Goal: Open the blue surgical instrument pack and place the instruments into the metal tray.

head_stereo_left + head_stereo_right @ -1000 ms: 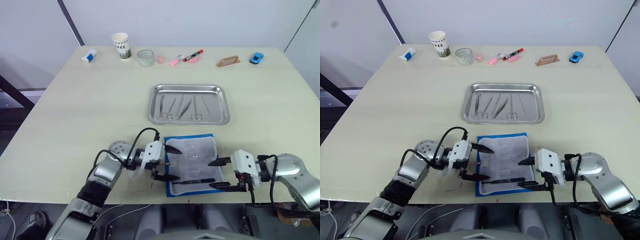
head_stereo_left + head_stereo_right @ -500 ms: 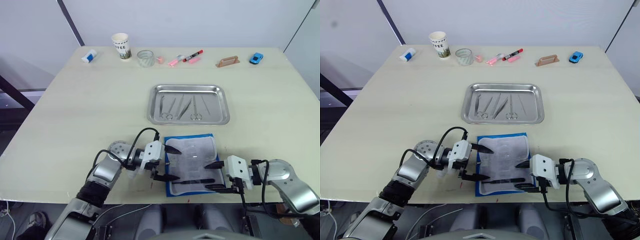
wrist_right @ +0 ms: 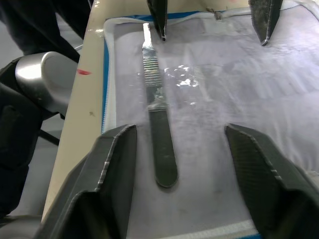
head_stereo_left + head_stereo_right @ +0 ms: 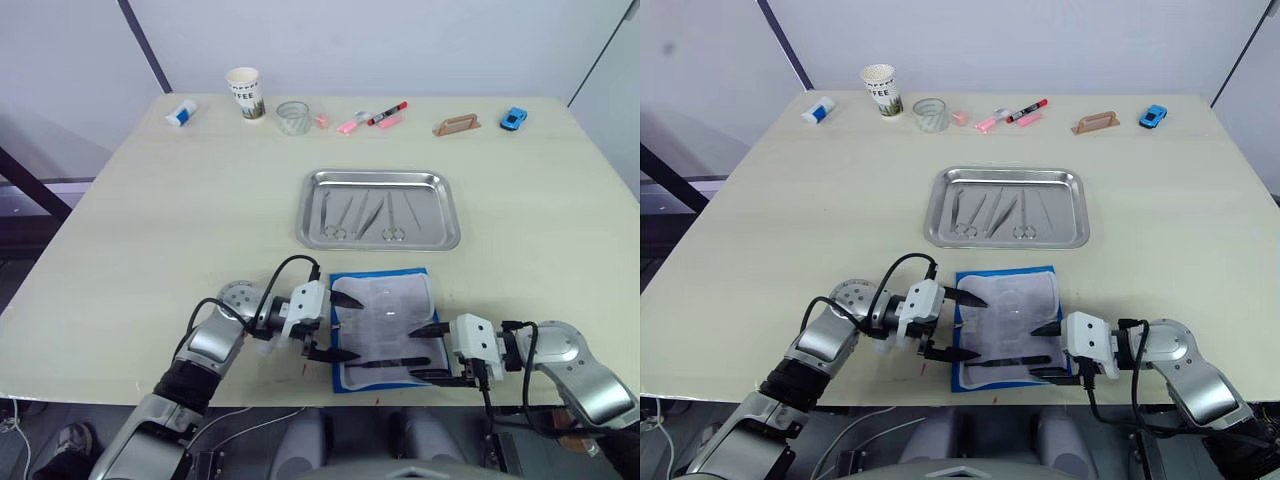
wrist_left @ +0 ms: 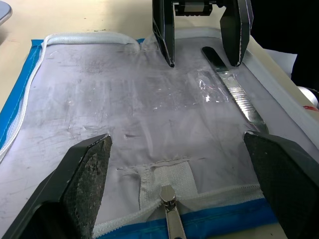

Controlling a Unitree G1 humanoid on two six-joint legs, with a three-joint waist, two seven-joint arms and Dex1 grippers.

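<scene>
Head views: the blue surgical instrument pack lies open at the table's near edge, just before the metal tray, which already holds 6 instruments.

Left wrist view: the left gripper is wide open, holding nothing.

Right wrist view: the right gripper is open astride the last instrument; I think it should lower squarely before closing.

Table with tray, pack
</scene>
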